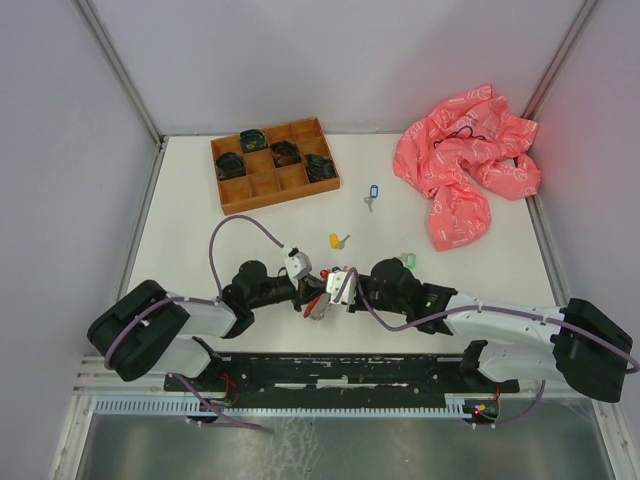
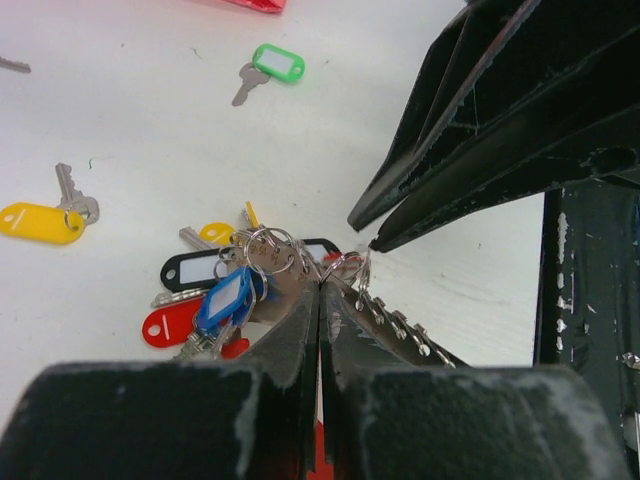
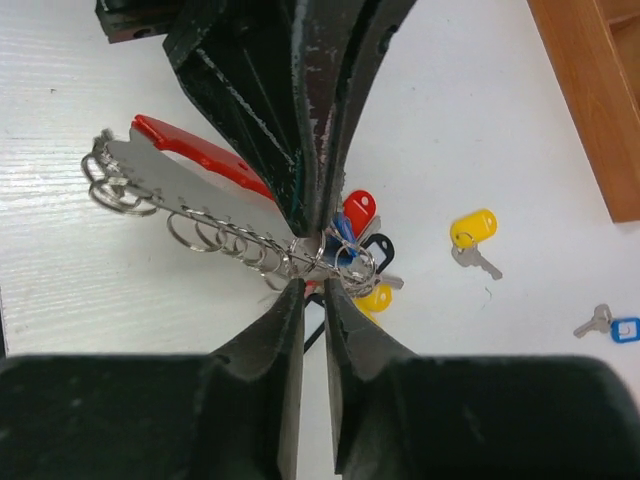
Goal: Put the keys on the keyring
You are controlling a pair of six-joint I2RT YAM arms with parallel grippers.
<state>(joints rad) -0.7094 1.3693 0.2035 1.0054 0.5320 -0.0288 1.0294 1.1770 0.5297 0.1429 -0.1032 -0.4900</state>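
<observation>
1. White tabletop [image 1: 200,250] lies under both arms, which meet nose to nose over its near middle.
2. Clamped tight, the left gripper [image 2: 319,288] grasps a toothed metal strip [image 3: 165,170] with a red handle [image 3: 195,152]. Judging by the pose, it acts as a steady vice so the other arm can work.
3. At that gripper's fingertips sits the keyring [image 2: 268,250], a thin silvery loop among several small split rings strung along the strip's teeth.
4. Just past those fingertips the bunched keys [image 2: 225,298] rest on the table, silvery blades with blue, black, red and yellow tags.
5. Opposite, the right gripper [image 3: 312,288] has its jaws narrowly parted, tips right at the ring wire, and nothing visibly pinched. It seems poised to pry or to feed a key.
6. Loose ones wait apart: the yellow key [image 3: 472,232] is near, on the far side of the right gripper's tips. The blue key [image 3: 612,325] is farther that way, and the green key [image 2: 272,65] is well beyond the left gripper.
</observation>
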